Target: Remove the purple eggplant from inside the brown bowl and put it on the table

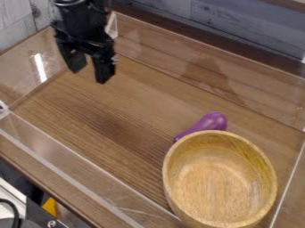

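The purple eggplant [205, 125] lies on the tabletop [119, 116], in the lower right part of the frame. It is not inside the brown bowl [220, 181]. It sits just behind the bowl's far rim, at the upper left side of the bowl, and seems to touch the rim or lie right against it. Its round end points up and to the right. The lower part of it is hidden behind the rim.

The brown bowl fills the lower right corner of the frame. It is big and round, made of light wood with lines in it. It has nothing in it.

The pincer [89, 65] is far away from both, in the upper left of the frame. It is black and hangs over the tabletop with its two fingers pointing down. The fingers are spread apart with a gap between them, and nothing is held in them.

Clear plastic walls [71, 183] stand around the edges of the tabletop. A gray wall [251, 22] shows at the top right of the frame.
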`<state>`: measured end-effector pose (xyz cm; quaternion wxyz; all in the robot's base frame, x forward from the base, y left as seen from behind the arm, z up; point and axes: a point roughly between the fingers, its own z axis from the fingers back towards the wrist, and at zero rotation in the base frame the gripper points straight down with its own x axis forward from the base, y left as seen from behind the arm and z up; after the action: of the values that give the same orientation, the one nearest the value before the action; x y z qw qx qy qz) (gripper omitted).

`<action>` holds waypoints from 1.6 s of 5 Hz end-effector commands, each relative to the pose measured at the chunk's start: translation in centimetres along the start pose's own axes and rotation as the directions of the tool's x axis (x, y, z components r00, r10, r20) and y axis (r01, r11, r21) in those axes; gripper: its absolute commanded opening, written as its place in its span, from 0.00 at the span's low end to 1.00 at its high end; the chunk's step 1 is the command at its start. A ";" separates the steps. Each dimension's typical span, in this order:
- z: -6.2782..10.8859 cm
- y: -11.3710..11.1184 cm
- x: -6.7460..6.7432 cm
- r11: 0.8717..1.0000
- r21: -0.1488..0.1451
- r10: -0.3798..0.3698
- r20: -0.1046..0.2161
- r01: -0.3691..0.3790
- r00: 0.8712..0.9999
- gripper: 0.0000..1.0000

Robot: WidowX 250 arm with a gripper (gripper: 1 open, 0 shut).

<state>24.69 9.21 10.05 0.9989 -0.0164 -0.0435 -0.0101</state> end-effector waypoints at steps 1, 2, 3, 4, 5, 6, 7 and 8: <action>0.4 -3.9 1.8 0.999 0.008 0.041 0.034 -0.041 0.999 1.00; -1.1 -7.7 3.2 0.996 -0.009 -0.087 0.040 0.088 0.995 1.00; -2.6 -11.2 4.5 0.976 -0.021 -0.215 0.048 0.216 0.975 1.00; -2.9 -13.9 5.5 0.971 -0.022 -0.237 0.061 0.239 0.970 1.00; -3.1 -16.0 6.2 0.967 -0.022 -0.252 0.067 0.254 0.965 1.00; -2.5 -16.2 6.7 0.983 -0.007 -0.182 0.083 0.183 0.980 1.00; -2.5 -16.2 7.3 0.994 -0.002 -0.111 0.099 0.112 0.989 1.00; -3.1 -15.7 7.2 0.984 -0.004 -0.174 0.103 0.175 0.979 1.00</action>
<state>31.37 -6.79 7.17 0.9920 -0.0191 -0.0790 -0.0967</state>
